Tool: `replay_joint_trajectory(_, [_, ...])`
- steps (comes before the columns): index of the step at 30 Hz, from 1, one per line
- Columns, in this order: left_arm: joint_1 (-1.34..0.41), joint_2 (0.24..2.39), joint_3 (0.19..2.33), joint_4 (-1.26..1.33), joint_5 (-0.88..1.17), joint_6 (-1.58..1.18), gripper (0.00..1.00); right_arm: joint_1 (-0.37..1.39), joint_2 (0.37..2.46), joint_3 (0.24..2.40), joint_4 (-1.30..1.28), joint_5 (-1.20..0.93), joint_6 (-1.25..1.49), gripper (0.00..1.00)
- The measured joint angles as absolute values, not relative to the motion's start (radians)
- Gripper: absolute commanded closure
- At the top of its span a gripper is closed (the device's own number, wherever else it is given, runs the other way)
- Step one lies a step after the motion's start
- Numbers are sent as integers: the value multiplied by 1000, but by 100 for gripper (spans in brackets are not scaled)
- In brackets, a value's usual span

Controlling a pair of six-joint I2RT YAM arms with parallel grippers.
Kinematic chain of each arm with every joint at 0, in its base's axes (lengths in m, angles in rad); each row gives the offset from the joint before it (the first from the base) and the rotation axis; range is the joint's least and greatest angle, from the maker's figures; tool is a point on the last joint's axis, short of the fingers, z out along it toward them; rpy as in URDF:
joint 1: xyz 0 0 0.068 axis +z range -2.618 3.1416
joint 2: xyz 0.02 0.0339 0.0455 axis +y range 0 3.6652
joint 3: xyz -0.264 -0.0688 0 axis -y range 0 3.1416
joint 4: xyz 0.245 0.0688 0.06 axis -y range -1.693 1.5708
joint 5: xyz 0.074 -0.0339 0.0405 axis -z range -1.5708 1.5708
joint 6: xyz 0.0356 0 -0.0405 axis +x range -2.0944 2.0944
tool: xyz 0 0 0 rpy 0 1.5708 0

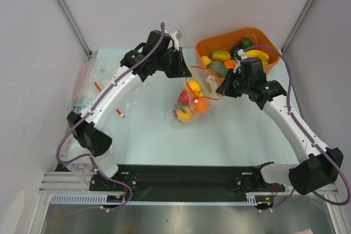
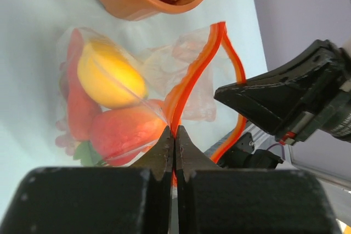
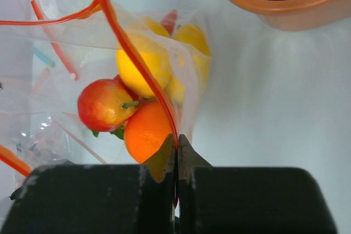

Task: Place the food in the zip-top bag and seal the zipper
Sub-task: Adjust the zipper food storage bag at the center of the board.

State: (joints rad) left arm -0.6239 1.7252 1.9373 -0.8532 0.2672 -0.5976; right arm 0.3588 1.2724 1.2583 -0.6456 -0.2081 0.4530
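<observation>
The clear zip-top bag [image 1: 191, 100] hangs between my two grippers above the table, holding food [image 1: 193, 104]: a yellow mango [image 2: 109, 75], an orange [image 3: 145, 132], a red-yellow fruit [image 3: 104, 105] and other red pieces. My left gripper [image 1: 185, 69] is shut on the red-orange zipper [image 2: 189, 75] on one side of the open mouth. My right gripper [image 1: 220, 87] is shut on the zipper [image 3: 137, 64] on the other side. The zipper's two strips gape apart in the middle. In the left wrist view my left gripper [image 2: 174, 132] pinches the strip; in the right wrist view my right gripper [image 3: 176, 141] does the same.
An orange tub [image 1: 205, 45] at the back right holds more toy fruit and vegetables. Spare clear bags and red strips [image 1: 96, 83] lie at the left by the wall. A metal frame post [image 1: 66, 9] stands at the back left.
</observation>
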Motion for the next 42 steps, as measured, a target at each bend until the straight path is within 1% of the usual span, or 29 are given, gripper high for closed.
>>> replay_joint_trajectory(1, [-625,1731,1926,-847,267,-594,99,360,1277,1258,-645,-208,456,100])
replay_joint_trajectory(3, [-627,1744,1909,-842,268,-588,90,363,1290,1258,-641,-208,463,100])
replay_joint_trajectory(4, [-629,1755,1906,-840,269,-581,83,364,1300,1258,-636,-208,467,100])
replay_joint_trajectory(5, [-632,1768,1906,-834,271,-575,72,366,1311,1258,-632,-208,471,100])
replay_joint_trajectory(6, [-635,1777,1906,-828,271,-563,65,366,1324,1258,-629,-208,474,100])
replay_joint_trajectory(7, [-638,1786,1906,-822,273,-555,61,366,1335,1258,-627,-208,478,100])
replay_joint_trajectory(8, [-643,1794,1906,-816,276,-548,54,366,1347,1257,-622,-208,482,100])
replay_joint_trajectory(10, [-651,1803,1906,-807,282,-531,45,366,1365,1257,-611,-208,490,100])
replay_joint_trajectory(11, [-654,1804,1906,-805,287,-521,33,366,1372,1257,-607,-208,496,100])
replay_joint_trajectory(12, [-656,1804,1906,-802,292,-509,25,365,1377,1257,-604,-208,499,100])
replay_joint_trajectory(13, [-658,1801,1903,-794,294,-499,19,365,1381,1257,-602,-208,501,100])
replay_joint_trajectory(14, [-660,1791,1884,-773,295,-486,7,364,1383,1256,-599,-208,504,100])
replay_joint_trajectory(16, [-663,1752,1815,-738,297,-467,0,363,1384,1256,-596,-208,508,100])
replay_joint_trajectory(23, [-690,1477,1448,-572,291,-399,1,362,1391,1256,-586,-209,528,100])
replay_joint_trajectory(27, [-764,1274,1249,-419,257,-318,1,359,1399,1256,-586,-210,538,100])
replay_joint_trajectory(30, [-828,1175,1154,-307,224,-253,2,358,1401,1256,-587,-211,547,100])
replay_joint_trajectory(32, [-864,1133,1096,-231,198,-215,5,358,1401,1256,-588,-211,551,100])
replay_joint_trajectory(36, [-923,1096,969,-97,126,-105,6,358,1401,1256,-588,-210,563,100])
replay_joint_trajectory(42, [-973,1089,842,17,74,38,14,358,1401,1256,-588,-208,584,100])
